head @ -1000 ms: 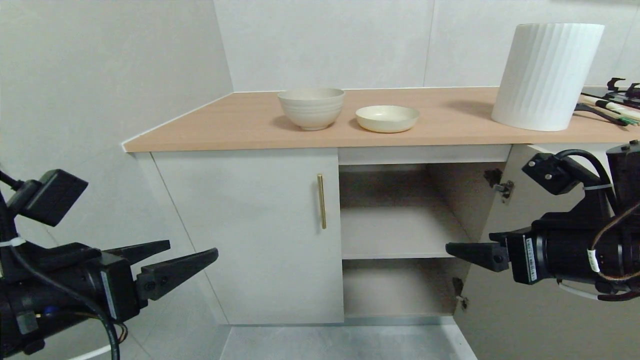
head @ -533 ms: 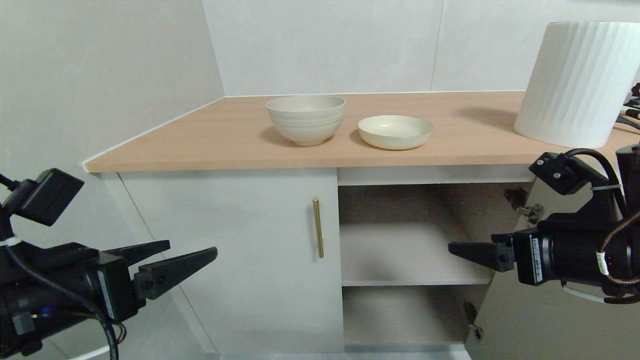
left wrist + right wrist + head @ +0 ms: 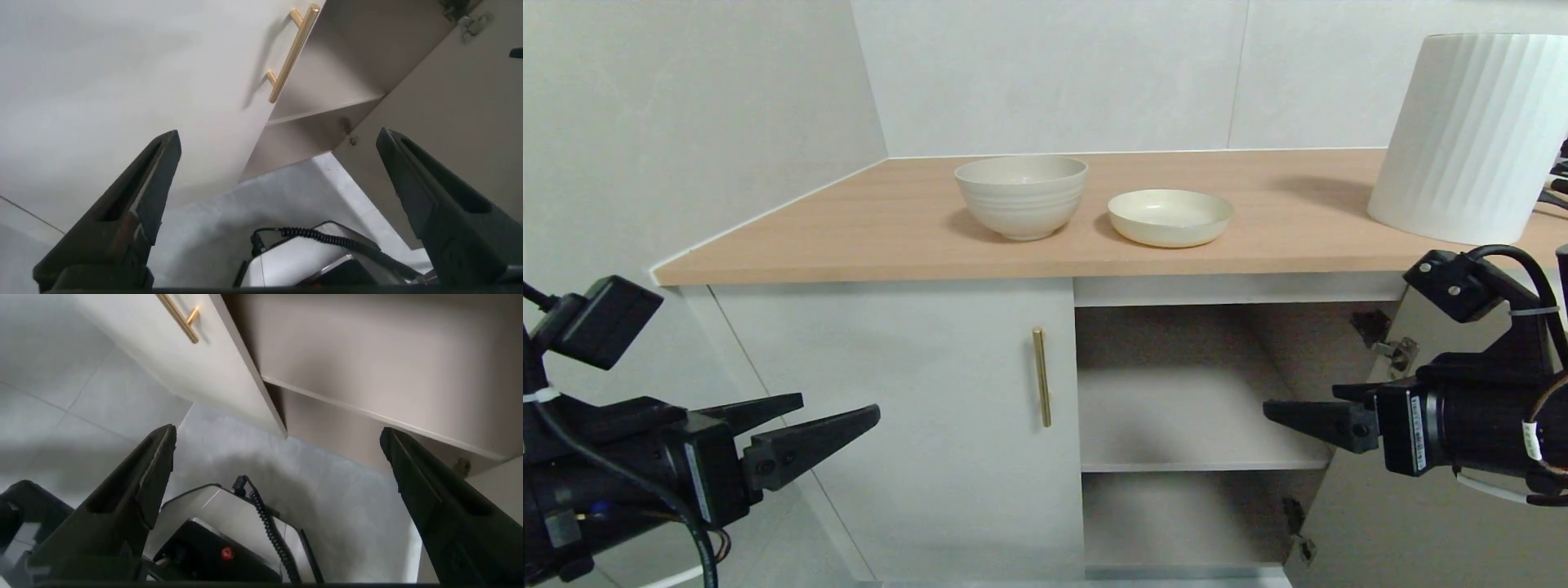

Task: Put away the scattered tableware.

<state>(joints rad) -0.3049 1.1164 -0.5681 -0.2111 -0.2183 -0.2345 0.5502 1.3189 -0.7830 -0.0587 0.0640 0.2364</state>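
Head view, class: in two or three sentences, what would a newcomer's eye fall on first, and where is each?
A deep beige bowl and a shallow cream dish stand side by side, not touching, on the wooden countertop, with a tall white ribbed cylinder farther right. Below, the cabinet's right side stands open onto a shelf, beside the closed door. The left gripper and right gripper hang open low in front.

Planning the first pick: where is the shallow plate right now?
In the head view the shallow plate sits on the wooden counter, just right of the deep bowl, above the open cabinet compartment.
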